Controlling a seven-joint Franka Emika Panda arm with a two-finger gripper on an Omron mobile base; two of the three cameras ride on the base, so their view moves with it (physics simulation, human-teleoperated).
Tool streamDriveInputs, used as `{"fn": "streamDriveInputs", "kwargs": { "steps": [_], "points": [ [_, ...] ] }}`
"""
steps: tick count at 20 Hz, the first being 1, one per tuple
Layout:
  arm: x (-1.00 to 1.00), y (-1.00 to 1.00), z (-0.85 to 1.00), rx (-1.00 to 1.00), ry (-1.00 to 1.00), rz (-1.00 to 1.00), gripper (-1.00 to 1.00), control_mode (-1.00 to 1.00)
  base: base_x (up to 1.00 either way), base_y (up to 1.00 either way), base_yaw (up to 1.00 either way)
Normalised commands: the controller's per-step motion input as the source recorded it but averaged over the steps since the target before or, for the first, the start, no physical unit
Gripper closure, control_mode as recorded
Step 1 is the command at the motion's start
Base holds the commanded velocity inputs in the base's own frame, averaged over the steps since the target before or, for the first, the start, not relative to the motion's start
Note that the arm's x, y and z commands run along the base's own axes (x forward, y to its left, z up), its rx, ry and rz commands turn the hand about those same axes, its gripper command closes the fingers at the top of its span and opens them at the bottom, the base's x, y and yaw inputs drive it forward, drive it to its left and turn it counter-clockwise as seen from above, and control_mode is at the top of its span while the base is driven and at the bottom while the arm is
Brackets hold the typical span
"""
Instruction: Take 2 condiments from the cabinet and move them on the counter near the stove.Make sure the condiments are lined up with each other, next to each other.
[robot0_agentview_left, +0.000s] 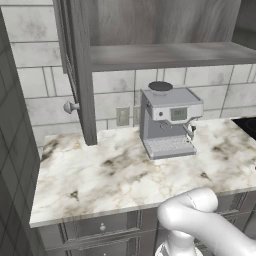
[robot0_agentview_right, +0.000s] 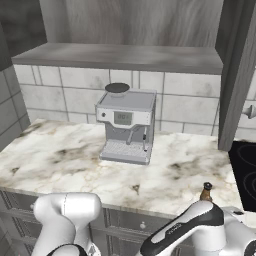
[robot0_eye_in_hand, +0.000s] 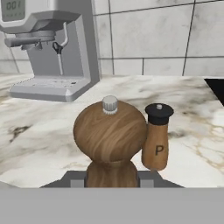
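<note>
Lighter shaker (robot0_eye_in_hand: 156, 140) reads "P"; espresso machine (robot0_eye_in_hand: 48, 48) display shows "001".

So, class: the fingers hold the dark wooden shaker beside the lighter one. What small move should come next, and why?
Probably lower the dark shaker onto the counter and then open the fingers: it already sits right beside the lighter shaker, near the stove.

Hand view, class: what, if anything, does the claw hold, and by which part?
The claw grips the dark brown shaker by its narrow neck, below the round knob.
</note>
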Motion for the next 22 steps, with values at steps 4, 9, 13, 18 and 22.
{"fn": "streamDriveInputs", "kwargs": {
  "steps": [4,9,13,18,22],
  "points": [
    [0.0,-0.05,-0.17,0.0,0.0,0.0,1.0,-1.0,0.0,0.0,0.0],
    [0.07,-0.02,-0.16,0.0,0.0,0.0,1.0,-1.0,0.0,0.0,0.0],
    [0.17,0.0,-0.12,0.0,0.0,0.0,1.0,-1.0,0.0,0.0,0.0],
    [0.16,-0.1,-0.12,0.0,0.0,0.0,1.0,-1.0,0.0,0.0,0.0],
    [0.12,-0.13,-0.14,0.0,0.0,0.0,1.0,-1.0,0.0,0.0,0.0]
  ]
}}
